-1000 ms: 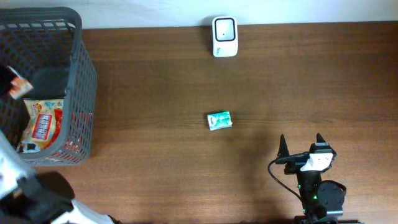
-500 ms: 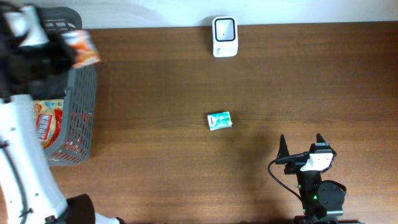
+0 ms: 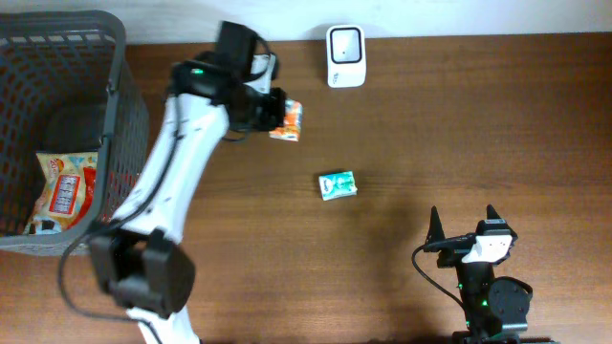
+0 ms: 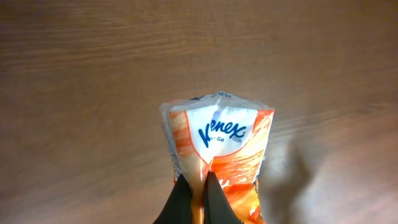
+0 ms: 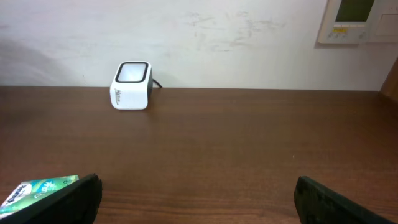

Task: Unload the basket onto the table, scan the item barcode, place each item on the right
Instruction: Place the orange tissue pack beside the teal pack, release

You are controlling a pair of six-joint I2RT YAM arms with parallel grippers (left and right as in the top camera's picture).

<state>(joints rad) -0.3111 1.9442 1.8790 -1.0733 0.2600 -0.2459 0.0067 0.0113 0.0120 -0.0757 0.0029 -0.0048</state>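
While the right gripper [image 3: 463, 214] rests nearest, jaws spread and empty, a green packet [image 3: 337, 184] lies mid-table. Farther back, the left gripper [image 3: 275, 113] pinches an orange Kleenex pack [image 3: 288, 121] above the wood, near the white scanner [image 3: 345, 55], probably to set it down by the green packet.

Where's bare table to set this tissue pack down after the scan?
Widest free patch: the table from the scanner to the right edge, behind the right arm. Also bare: the front middle, between left arm and right arm, nearer than the green pack. Crowded: the basket, holding packets, and the gap between held tissue pack and green pack.
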